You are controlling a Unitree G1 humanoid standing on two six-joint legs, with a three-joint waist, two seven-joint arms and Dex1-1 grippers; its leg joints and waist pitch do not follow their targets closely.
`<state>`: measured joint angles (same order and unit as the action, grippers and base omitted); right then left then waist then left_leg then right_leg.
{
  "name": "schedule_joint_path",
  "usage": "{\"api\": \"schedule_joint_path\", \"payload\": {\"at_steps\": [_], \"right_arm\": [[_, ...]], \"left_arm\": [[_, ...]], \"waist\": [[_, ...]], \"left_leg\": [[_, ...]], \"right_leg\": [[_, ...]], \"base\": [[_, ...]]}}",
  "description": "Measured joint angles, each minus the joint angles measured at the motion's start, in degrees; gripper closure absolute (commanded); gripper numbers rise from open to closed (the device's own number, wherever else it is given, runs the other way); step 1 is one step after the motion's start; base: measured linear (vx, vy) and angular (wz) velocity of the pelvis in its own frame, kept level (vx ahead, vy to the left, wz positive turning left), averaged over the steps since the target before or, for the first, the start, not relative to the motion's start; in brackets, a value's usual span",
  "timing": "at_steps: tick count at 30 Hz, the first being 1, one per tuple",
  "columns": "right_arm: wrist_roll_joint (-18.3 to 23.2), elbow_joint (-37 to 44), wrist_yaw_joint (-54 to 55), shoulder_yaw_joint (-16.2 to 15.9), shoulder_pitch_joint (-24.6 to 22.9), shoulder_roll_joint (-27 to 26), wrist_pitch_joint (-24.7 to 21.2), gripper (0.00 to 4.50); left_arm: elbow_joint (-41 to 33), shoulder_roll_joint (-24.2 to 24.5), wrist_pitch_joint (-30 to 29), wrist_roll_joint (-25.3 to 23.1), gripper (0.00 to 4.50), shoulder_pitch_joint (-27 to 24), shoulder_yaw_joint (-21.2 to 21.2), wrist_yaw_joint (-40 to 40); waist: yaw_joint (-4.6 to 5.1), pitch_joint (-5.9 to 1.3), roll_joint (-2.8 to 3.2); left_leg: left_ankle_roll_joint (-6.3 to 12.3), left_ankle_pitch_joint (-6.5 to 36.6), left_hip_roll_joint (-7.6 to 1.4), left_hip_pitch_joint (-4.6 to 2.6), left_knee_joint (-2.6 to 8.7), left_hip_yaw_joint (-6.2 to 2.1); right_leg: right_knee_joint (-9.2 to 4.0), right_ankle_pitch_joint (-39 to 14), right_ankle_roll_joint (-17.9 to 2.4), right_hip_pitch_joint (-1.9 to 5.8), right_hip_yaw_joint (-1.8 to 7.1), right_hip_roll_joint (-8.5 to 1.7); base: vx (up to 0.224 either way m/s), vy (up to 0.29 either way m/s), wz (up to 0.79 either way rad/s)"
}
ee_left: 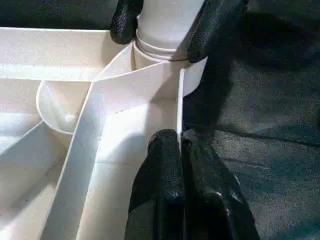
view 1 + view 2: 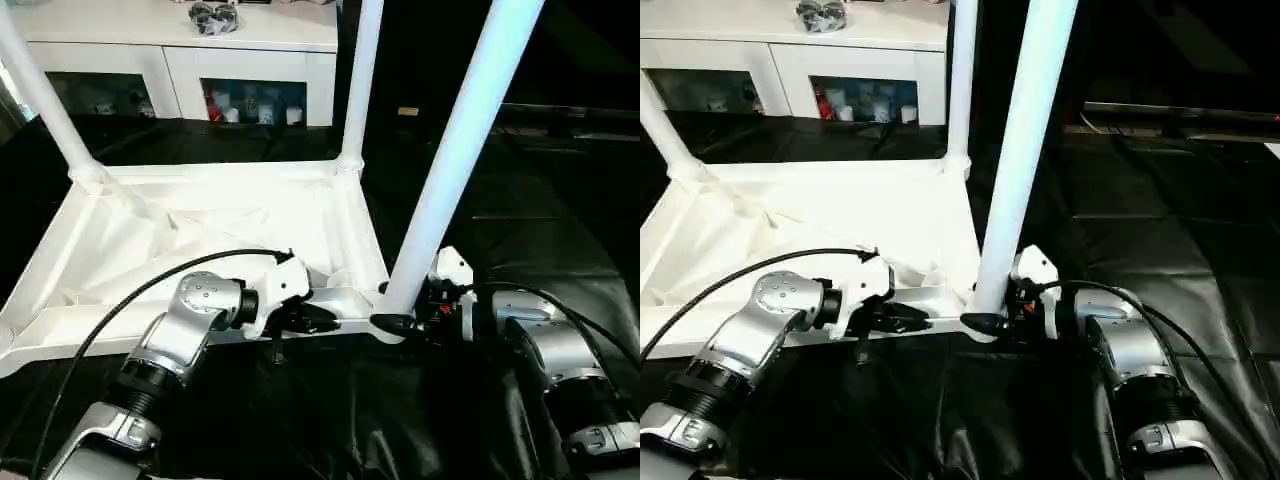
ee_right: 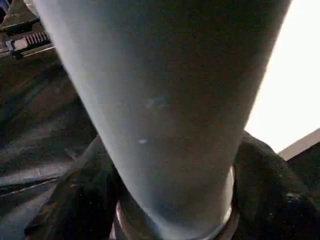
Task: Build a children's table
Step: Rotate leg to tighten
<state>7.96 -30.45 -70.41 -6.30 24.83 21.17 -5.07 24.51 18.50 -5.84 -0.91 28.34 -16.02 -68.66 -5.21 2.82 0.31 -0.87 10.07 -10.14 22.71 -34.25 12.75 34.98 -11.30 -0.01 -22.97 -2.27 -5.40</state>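
The children's table lies upside down on black cloth, its ribbed white tabletop facing up. Three white legs stand in corner sockets: far left, far right and near right. My right gripper clasps the base of the near right leg just above its socket, with a black finger pressed on each side. Just beside that corner, my left gripper is shut on the thin front rim wall of the tabletop.
A white cabinet with glass doors stands behind the table, with a small dark object on top. Black cloth covers the floor around the tabletop. A black cable loops over my left forearm.
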Motion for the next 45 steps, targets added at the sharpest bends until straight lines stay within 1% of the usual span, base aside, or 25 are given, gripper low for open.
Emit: {"api": "schedule_joint_path", "payload": {"at_steps": [1, 2, 5, 9, 10, 11, 13, 14, 16, 20, 22, 23, 25, 28, 30, 31, 32, 35, 40, 45], "right_arm": [[0.01, 0.00, 0.00, 0.00, -0.01, 0.00, -0.01, 1.69], [0.01, 0.00, 0.02, 0.01, -0.04, -0.05, 0.00, 1.79], [-0.05, -0.02, 0.62, 0.09, -0.13, -0.38, 0.27, 1.84], [-0.19, -1.15, 6.35, 1.92, -0.18, -3.41, 0.64, 1.87], [-0.49, -1.65, 8.74, 2.72, -0.16, -4.55, 1.11, 1.88], [-1.12, -2.64, 13.06, 3.78, -0.05, -6.45, 2.51, 1.89], [-1.65, -4.01, 18.41, 4.55, 0.35, -8.16, 4.15, 1.89], [-2.03, -5.22, 22.78, 5.40, 1.11, -9.69, 4.30, 1.92], [-2.64, -6.61, 27.66, 5.91, 2.45, -11.11, 4.07, 1.93], [-4.22, -10.24, 40.69, 7.90, 5.64, -15.33, 3.47, 1.96], [-4.74, -10.91, 43.82, 8.39, 6.21, -16.33, 4.12, 1.96], [-4.97, -11.19, 44.17, 8.65, 6.24, -16.58, 4.71, 1.61], [-5.10, -11.28, 44.17, 8.77, 6.23, -16.60, 5.27, 1.26], [-5.17, -11.20, 43.69, 8.76, 6.22, -16.85, 5.35, 1.24], [-5.16, -10.94, 43.03, 8.76, 6.17, -16.81, 5.23, 0.92], [-5.20, -10.76, 42.59, 8.72, 6.05, -16.63, 5.23, 0.92], [-5.24, -10.37, 41.40, 8.55, 5.80, -16.19, 5.22, 0.81], [-4.77, -7.56, 35.30, 7.46, 3.96, -13.43, 4.67, 0.81], [-2.53, -3.54, 22.82, 5.61, 1.46, -7.79, 2.70, 0.81], [-1.25, -0.74, 12.61, 3.36, -0.04, -3.38, 1.33, 0.81]], "left_arm": [[0.00, 0.00, 0.00, 0.00, 4.50, 0.00, -0.01, 0.00], [0.00, 0.00, 0.00, -0.01, 4.50, 0.00, 0.01, 0.01], [0.00, -0.02, -0.02, -0.05, 4.50, -0.04, 0.09, 0.24], [0.01, -0.91, -0.41, -0.96, 4.50, -0.34, 0.96, 3.22], [0.01, -1.40, -0.69, -1.27, 4.50, -0.35, 1.09, 4.66], [0.07, -2.30, -1.30, -1.88, 4.50, -0.35, 1.36, 6.97], [0.10, -3.76, -1.90, -2.81, 4.50, -0.30, 1.65, 9.72], [0.47, -4.85, -2.40, -3.34, 4.50, -0.07, 1.85, 12.05], [1.05, -5.87, -3.13, -3.90, 4.50, 0.54, 1.97, 14.48], [2.46, -9.24, -5.10, -5.59, 4.50, 1.78, 2.59, 21.15], [2.62, -10.07, -5.60, -5.81, 4.50, 1.92, 2.67, 22.71], [2.59, -10.34, -5.71, -6.04, 4.50, 1.92, 2.70, 22.82], [2.34, -10.44, -5.84, -6.23, 4.50, 1.91, 2.66, 22.82], [2.10, -10.50, -6.23, -6.30, 4.50, 1.88, 2.63, 22.82], [1.70, -10.44, -6.23, -6.30, 4.50, 1.56, 2.70, 22.81], [1.61, -10.41, -6.22, -6.30, 4.50, 1.51, 2.67, 22.74], [1.55, -10.37, -6.14, -6.25, 4.50, 1.47, 2.65, 22.56], [1.16, -9.61, -5.20, -5.46, 4.50, 1.04, 2.59, 20.77], [0.43, -7.10, -3.82, -3.79, 4.50, 0.33, 2.20, 15.45], [-0.47, -4.11, -2.45, -1.98, 4.50, -0.80, 1.90, 9.97]], "waist": [[0.00, 0.00, -0.01], [0.00, 0.00, -0.01], [0.05, 0.00, -0.01], [0.30, 0.00, 0.00], [0.42, 0.01, -0.01], [0.57, 0.00, -0.01], [1.06, 0.00, 0.00], [1.42, 0.00, -0.02], [1.89, 0.00, -0.02], [2.21, 0.00, -0.02], [2.18, -0.03, 0.04], [2.14, -0.04, 0.05], [2.05, -0.05, 0.07], [2.05, -0.03, 0.12], [2.17, 0.02, 0.23], [2.16, 0.03, 0.28], [2.18, 0.04, 0.37], [2.14, 0.02, 0.70], [1.77, 0.03, 0.74], [1.79, 0.04, 0.78]], "left_leg": [[0.00, 0.00, 0.00, 0.00, 0.00, 0.00], [0.00, 0.00, 0.00, 0.00, 0.00, 0.00], [0.00, 0.00, 0.00, -0.01, 0.00, 0.00], [-0.01, 0.00, -0.01, -0.06, 0.00, 0.00], [-0.01, 0.00, -0.01, -0.09, 0.00, 0.00], [-0.01, 0.00, 0.00, -0.11, 0.02, 0.00], [-0.02, 0.00, 0.02, -0.12, 0.01, 0.00], [-0.02, 0.00, 0.03, -0.15, 0.01, 0.00], [-0.02, 0.00, 0.04, -0.14, 0.02, 0.00], [-0.03, -0.01, 0.04, -0.15, 0.04, 0.00], [-0.03, -0.01, 0.05, -0.15, 0.04, 0.00], [-0.03, -0.01, 0.05, -0.15, 0.04, 0.00], [-0.02, -0.01, 0.05, -0.14, 0.07, 0.00], [-0.02, -0.01, 0.04, -0.12, 0.08, 0.00], [-0.02, -0.01, 0.05, -0.12, 0.08, 0.00], [-0.02, -0.01, 0.04, -0.12, 0.08, 0.00], [-0.02, 0.00, 0.05, -0.11, 0.07, 0.00], [-0.02, 0.01, 0.05, -0.09, 0.09, 0.00], [-0.01, 0.00, -0.02, -0.09, 0.12, -0.03], [-0.02, 0.00, -0.01, -0.10, 0.08, -0.02]], "right_leg": [[0.00, 0.00, 0.00, 0.00, 0.00, 0.00], [0.00, 0.00, 0.00, 0.00, 0.00, 0.00], [0.00, 0.00, 0.00, 0.00, 0.00, 0.00], [0.04, 0.02, -0.03, 0.00, 0.01, 0.00], [0.04, 0.02, -0.03, 0.01, 0.02, 0.00], [0.02, 0.02, -0.03, 0.02, 0.04, 0.00], [0.00, 0.02, -0.03, 0.02, 0.08, 0.00], [0.01, 0.02, -0.03, 0.05, 0.08, 0.00], [-0.01, 0.02, -0.03, 0.04, 0.10, 0.00], [0.01, 0.03, -0.02, 0.03, 0.09, 0.00], [0.00, 0.03, -0.02, 0.04, 0.09, 0.00], [-0.01, 0.02, 0.00, 0.04, 0.09, 0.00], [-0.02, 0.00, 0.03, 0.02, 0.08, 0.00], [-0.03, 0.00, 0.03, 0.00, 0.06, 0.00], [-0.04, 0.00, 0.02, 0.01, 0.08, 0.00], [-0.04, 0.00, 0.02, 0.01, 0.07, 0.00], [-0.04, 0.00, 0.02, 0.01, 0.07, 0.00], [-0.09, 0.00, 0.02, 0.02, 0.05, 0.00], [-0.02, 0.00, 0.03, -0.01, -0.04, 0.02], [-0.01, 0.02, 0.00, 0.02, -0.02, 0.02]], "base": [[0.000, 0.000, 0.00], [0.000, 0.000, 0.00], [0.000, 0.000, 0.00], [0.000, 0.000, 0.00], [0.000, 0.000, 0.00], [0.000, 0.000, 0.00], [0.000, 0.000, 0.00], [0.000, 0.000, 0.00], [0.000, 0.000, 0.00], [0.000, 0.000, 0.00], [0.000, 0.000, 0.00], [0.000, 0.000, 0.00], [0.000, 0.000, 0.00], [0.000, 0.000, 0.00], [0.000, 0.000, 0.00], [0.000, 0.000, 0.00], [0.000, 0.000, 0.00], [0.000, 0.000, 0.00], [0.000, 0.000, 0.00], [0.000, 0.000, 0.00]]}}
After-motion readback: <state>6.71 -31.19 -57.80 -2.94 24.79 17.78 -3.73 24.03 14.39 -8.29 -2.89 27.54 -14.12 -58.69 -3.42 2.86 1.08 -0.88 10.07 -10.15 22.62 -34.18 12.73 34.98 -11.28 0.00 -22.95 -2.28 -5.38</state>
